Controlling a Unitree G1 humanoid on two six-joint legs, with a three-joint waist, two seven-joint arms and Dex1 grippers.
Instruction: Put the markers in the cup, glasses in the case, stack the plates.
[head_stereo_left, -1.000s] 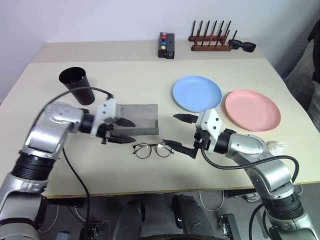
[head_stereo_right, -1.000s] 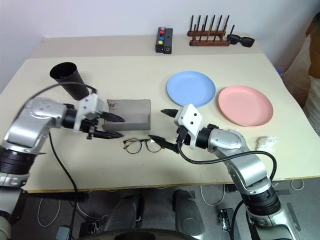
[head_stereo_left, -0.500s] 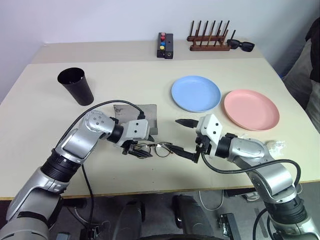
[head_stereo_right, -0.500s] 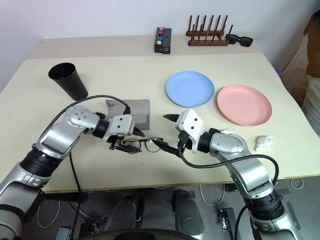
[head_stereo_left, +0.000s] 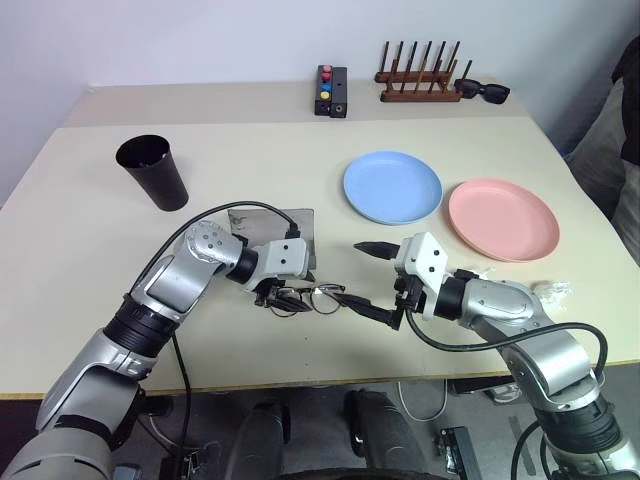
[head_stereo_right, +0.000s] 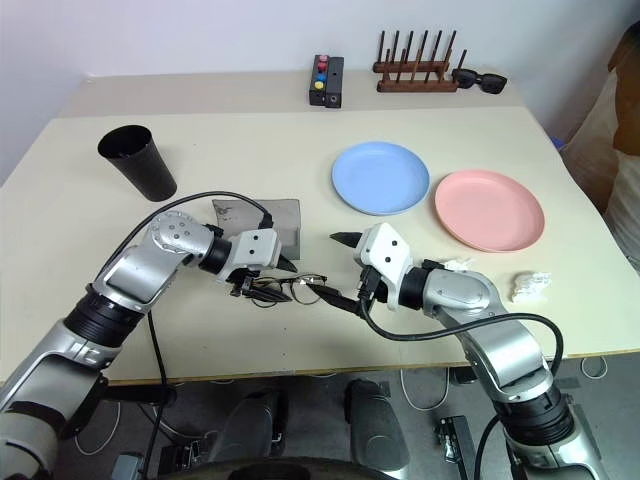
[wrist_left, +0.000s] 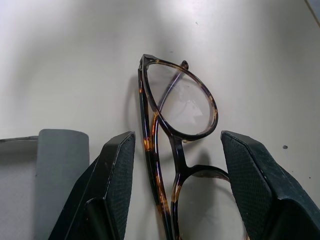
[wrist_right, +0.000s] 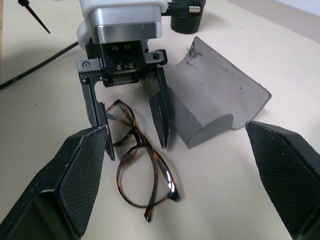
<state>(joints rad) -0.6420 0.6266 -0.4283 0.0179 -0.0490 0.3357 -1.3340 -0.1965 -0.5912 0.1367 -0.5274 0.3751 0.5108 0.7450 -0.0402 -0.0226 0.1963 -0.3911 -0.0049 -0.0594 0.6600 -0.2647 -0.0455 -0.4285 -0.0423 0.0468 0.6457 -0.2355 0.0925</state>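
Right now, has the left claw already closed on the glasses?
No, the left claw stands open, one finger on each side of the glasses, which lie on the table.

Two plates sit on the right of the table: one blue plate (head_stereo_left: 392, 187) and one pink plate (head_stereo_left: 503, 219). One black cup (head_stereo_left: 153, 172) stands far left. One pair of glasses (head_stereo_left: 312, 298) lies near the middle, with one grey case (head_stereo_left: 283, 232) just behind it. At the far edge sit one wooden rack (head_stereo_left: 418, 82), one pair of sunglasses (head_stereo_left: 484, 92) and one button box (head_stereo_left: 331, 90). One crumpled white scrap (head_stereo_left: 555, 290) lies near right.
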